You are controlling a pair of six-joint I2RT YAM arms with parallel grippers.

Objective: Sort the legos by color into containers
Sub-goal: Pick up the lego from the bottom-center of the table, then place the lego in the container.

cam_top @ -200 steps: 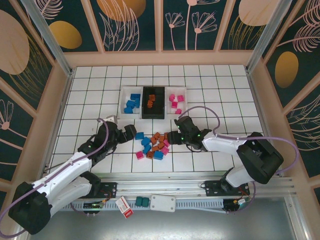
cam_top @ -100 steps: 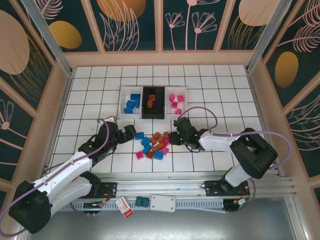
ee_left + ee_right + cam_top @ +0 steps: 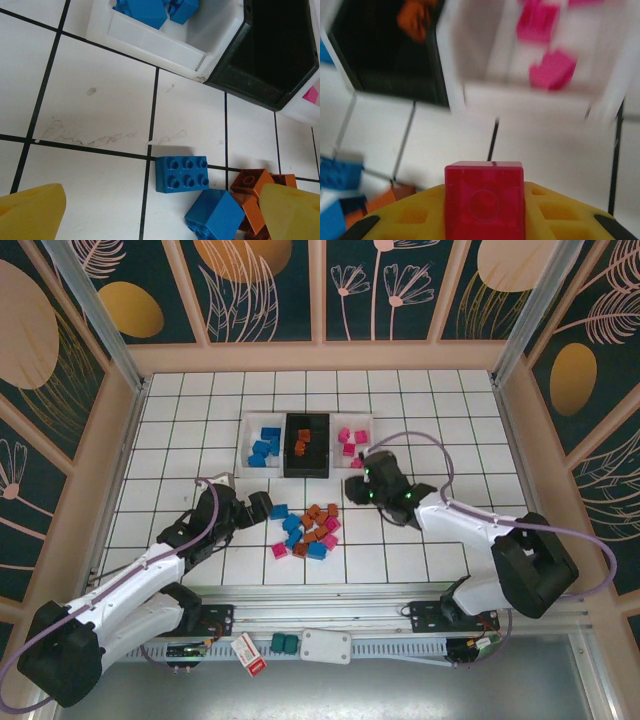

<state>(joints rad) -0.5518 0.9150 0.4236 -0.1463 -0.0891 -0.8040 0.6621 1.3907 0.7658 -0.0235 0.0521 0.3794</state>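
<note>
Loose blue, orange-brown and pink legos (image 3: 308,530) lie in a heap on the tiled floor. Behind the heap stand the containers: a white bin (image 3: 247,446) holding blue bricks, a black bin (image 3: 307,468) holding orange-brown ones, and a white bin (image 3: 366,422) holding pink ones. My left gripper (image 3: 262,506) hovers open just left of the heap, and a blue six-stud brick (image 3: 182,174) lies between its yellow fingers (image 3: 30,212). My right gripper (image 3: 358,488) is shut on a pink brick (image 3: 484,200), raised in front of the pink bin's near wall (image 3: 530,95).
A red-and-white tag (image 3: 249,652) and two teal blocks (image 3: 284,643) sit on the rail at the near edge. Wooden walls and metal posts enclose the floor. A second blue brick (image 3: 215,214) and orange-brown bricks (image 3: 252,187) crowd the left gripper's right finger.
My right gripper closed on a pink brick at the heap's right side, then lifted and swung back toward the pink bin. The left arm stayed put.
</note>
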